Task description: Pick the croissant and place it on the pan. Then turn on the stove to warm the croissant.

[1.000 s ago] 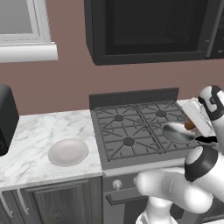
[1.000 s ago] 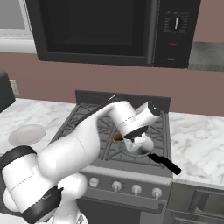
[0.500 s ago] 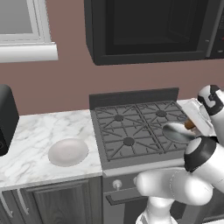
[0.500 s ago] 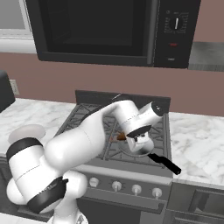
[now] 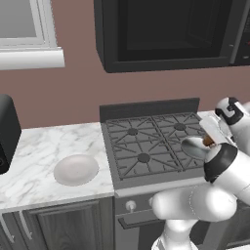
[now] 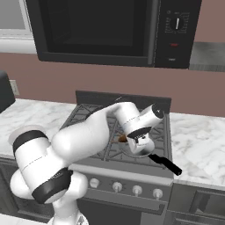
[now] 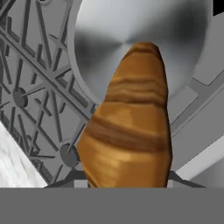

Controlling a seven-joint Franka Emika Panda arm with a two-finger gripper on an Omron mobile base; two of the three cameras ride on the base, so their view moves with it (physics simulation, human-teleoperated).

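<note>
Gripper [image 6: 137,141]: clamped on the croissant [image 7: 129,127] above the pan [image 7: 140,39].
Risk: early release could have dropped it onto the stove [image 5: 141,146].

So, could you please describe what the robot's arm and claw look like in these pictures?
The arm is glossy white, built of thick rounded segments with black bands at the joints. It narrows to a white wrist with a black cap. The claw is a small white block with dark markings underneath. No cables show.
</note>
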